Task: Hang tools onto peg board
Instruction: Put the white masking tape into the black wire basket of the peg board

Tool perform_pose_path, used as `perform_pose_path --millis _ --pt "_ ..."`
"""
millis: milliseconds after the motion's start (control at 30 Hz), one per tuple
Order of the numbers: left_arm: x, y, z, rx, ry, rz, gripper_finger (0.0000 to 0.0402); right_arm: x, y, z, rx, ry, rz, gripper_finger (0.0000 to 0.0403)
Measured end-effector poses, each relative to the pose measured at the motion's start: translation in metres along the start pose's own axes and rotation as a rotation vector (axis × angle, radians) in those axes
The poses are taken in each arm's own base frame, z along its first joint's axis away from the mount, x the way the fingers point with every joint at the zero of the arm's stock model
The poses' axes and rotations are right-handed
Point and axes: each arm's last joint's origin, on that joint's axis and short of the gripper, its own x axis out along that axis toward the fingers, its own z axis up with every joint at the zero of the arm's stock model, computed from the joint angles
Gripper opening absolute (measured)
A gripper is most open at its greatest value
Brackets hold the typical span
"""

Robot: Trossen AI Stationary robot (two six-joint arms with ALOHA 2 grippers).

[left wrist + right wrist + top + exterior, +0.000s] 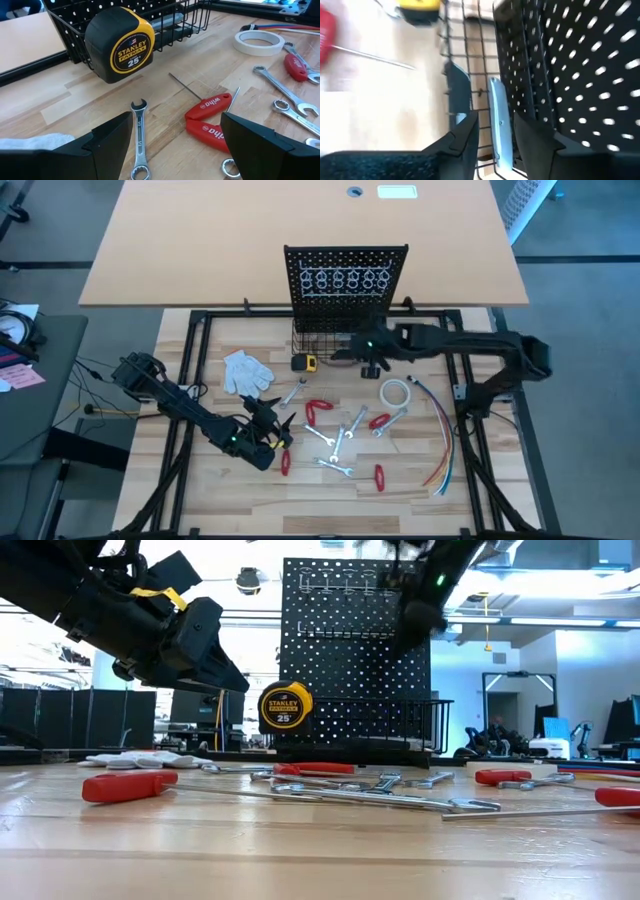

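Observation:
The black peg board point(345, 280) stands upright at the table's far side, with pale ring hooks point(345, 279) and a wire basket point(320, 340) at its base. My right gripper point(361, 343) is raised in front of the board point(415, 615) and is partly open and empty. My left gripper point(275, 430) is open and empty, above the table point(175, 150), with a silver wrench point(138, 140) and red-handled tools point(207, 117) lying flat ahead of it. More wrenches point(340, 442) and red-handled tools point(318, 410) lie scattered on the table. My right gripper holds nothing between its two fingers point(467, 135). A pale tool point(500, 120) lies past their tips. It is in the basket, beside the peg board's face.
A yellow tape measure point(306, 362) stands before the basket. A white glove point(245, 370) lies at the left, a white tape roll point(397, 392) and coloured wires point(445, 440) at the right. Black frame rails point(190, 380) border the wooden worktop.

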Motion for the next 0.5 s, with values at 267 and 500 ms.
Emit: perform_pose_path --millis 267,500 --pt "-0.003 -0.001 -0.001 0.015 -0.001 -0.011 0.0299 -0.073 0.048 0.001 -0.092 -0.198 0.099 0.0096" --pt "-0.003 -0.001 -0.001 0.022 -0.004 -0.009 0.0299 -0.098 0.094 -0.033 -0.102 -0.332 0.222 0.0076"
